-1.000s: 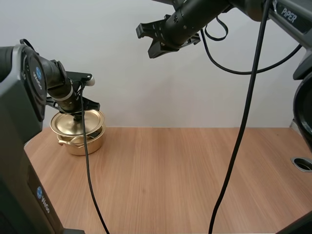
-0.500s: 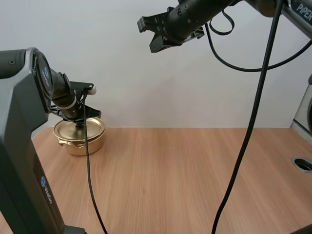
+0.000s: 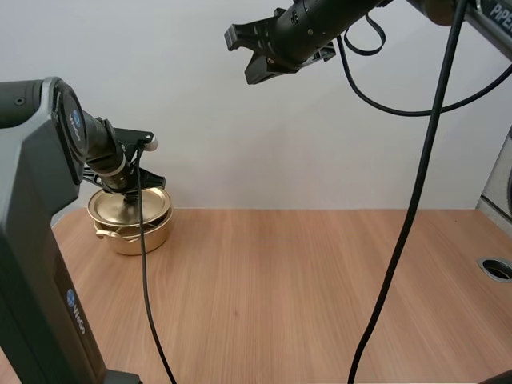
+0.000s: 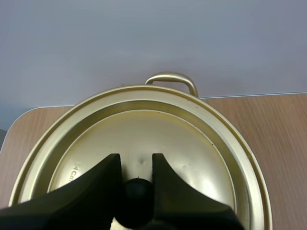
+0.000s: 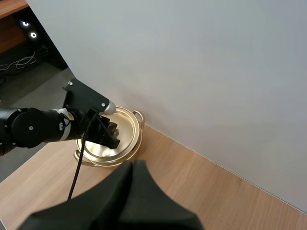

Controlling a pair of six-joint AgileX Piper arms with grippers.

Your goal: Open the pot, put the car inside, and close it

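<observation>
While one table (image 3: 304,296) carries one gold pot (image 3: 140,238) at its far-left corner, one lid (image 3: 156,206) lies over it; left gripper (image 4: 135,160) pinches the lid's single black knob (image 4: 136,189); right gripper (image 5: 133,165) hangs high, fingers pressed together, empty.

this looks like a robotics lab or test bench, not a home or kitchen. two robot arms, the left arm (image 3: 48,160) and the right arm (image 3: 320,28), reach over a light wooden tabletop (image 3: 304,296) set against a plain white wall (image 3: 240,136). the right arm carries printed maker's lettering (image 3: 498,10). a round metal cable port (image 3: 496,269) is set into the tabletop, as on an office desk. a single gold pot (image 3: 138,237) with its lid (image 3: 108,210) stands at the far side like a staged prop.
</observation>
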